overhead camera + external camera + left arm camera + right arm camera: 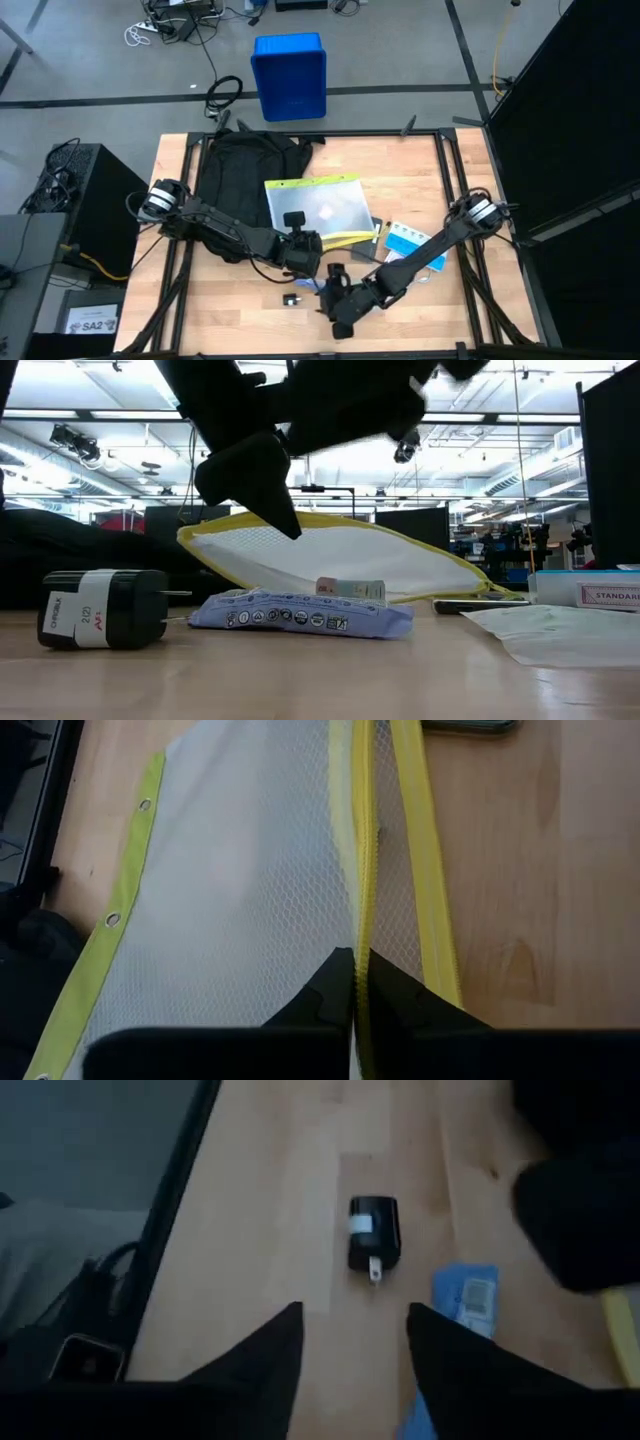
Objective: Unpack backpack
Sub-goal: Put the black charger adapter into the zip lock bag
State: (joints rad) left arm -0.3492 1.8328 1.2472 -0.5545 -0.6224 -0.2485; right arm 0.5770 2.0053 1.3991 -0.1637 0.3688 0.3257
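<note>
Two arms: both reach in over the near half of the wooden table (pixel 420 170), their grippers close together near its near-centre.
Backpack: the black backpack (pixel 240 165) lies flat at about ten o'clock from the table's centre, against the far-left part of the top, its near end under the left arm.
Mesh pouch: a white mesh pouch (pixel 318 208) with a yellow zip border lies at the table's centre, just beside the backpack at its three o'clock side; in the low view it rises as a pale hump (pixel 330 560) behind the small things.
Left gripper: the left gripper (pixel 355 982) is at the near edge of the pouch, at about six o'clock from it; its fingers are pressed together on the yellow zip strip of the mesh pouch.
Right gripper: the right gripper (pixel 352 1330) hovers over bare wood at about six o'clock from the table's centre, fingers parted with nothing between them.
Black plug adapter: a small black plug adapter (pixel 375 1232) with a white label lies on the wood ahead of the right gripper; the low view shows it at the left (pixel 105 610), metal prongs pointing sideways.
Blue packet: a flat blue printed packet (pixel 300 612) lies just beside the adapter, apart from it.
Blue-and-white box: a box (pixel 410 240) lies at about four o'clock from the pouch, partly under the right arm.
Blue bin: a blue bin (pixel 290 75) stands on the floor beyond the table's far edge, at twelve o'clock.
</note>
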